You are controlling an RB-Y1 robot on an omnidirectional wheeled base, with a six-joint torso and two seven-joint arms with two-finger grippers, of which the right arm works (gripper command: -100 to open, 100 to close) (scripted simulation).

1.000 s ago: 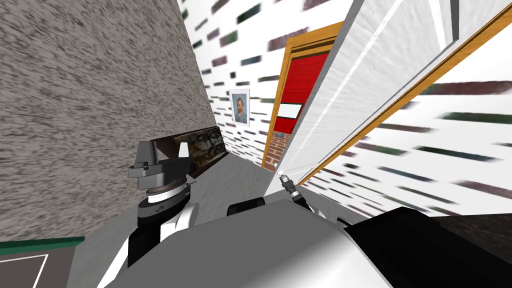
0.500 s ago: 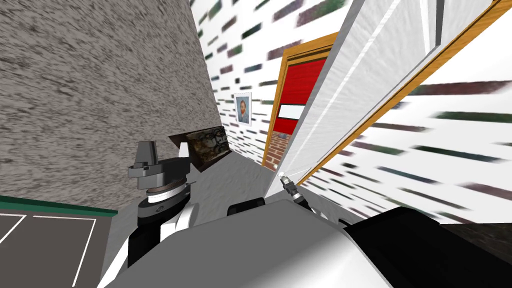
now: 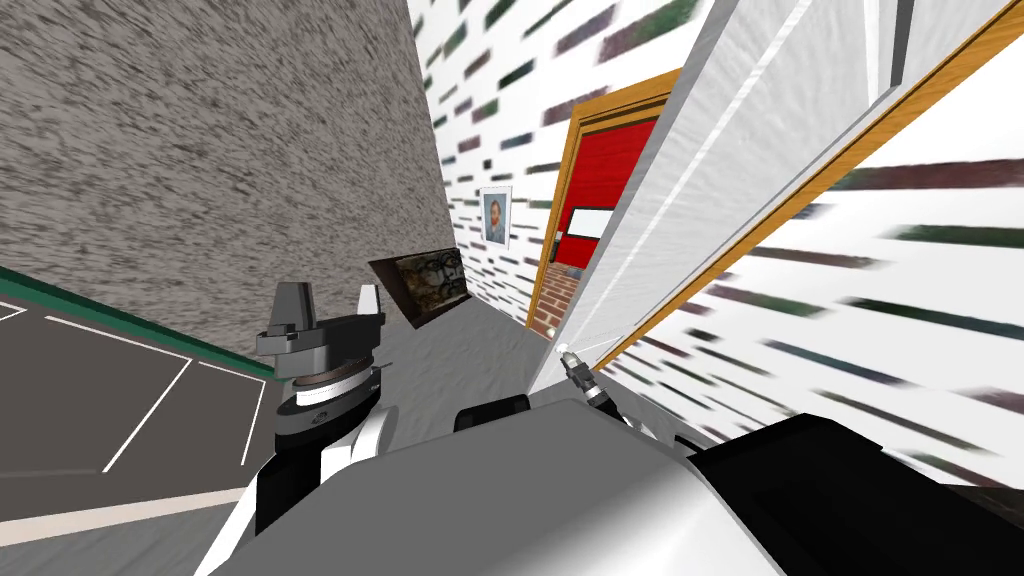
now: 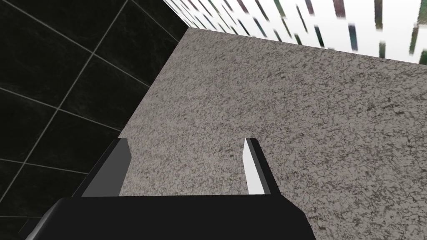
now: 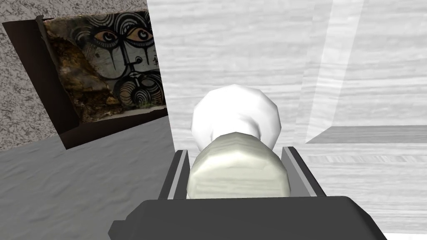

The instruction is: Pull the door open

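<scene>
no readable text, labels or signs

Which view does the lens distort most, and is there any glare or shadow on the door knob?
Head view: rolled and strongly splayed; the wall's dashes stretch into streaks toward the edges. Right wrist view: nearly undistorted; the door knob, clamped in the right gripper, is evenly lit, without glare, with soft shading. Left wrist view: the dark tiles keep straight lines, under flat light.

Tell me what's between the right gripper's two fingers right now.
The white door knob: in the right wrist view the right gripper presses its sides, with the white door just behind.
</scene>
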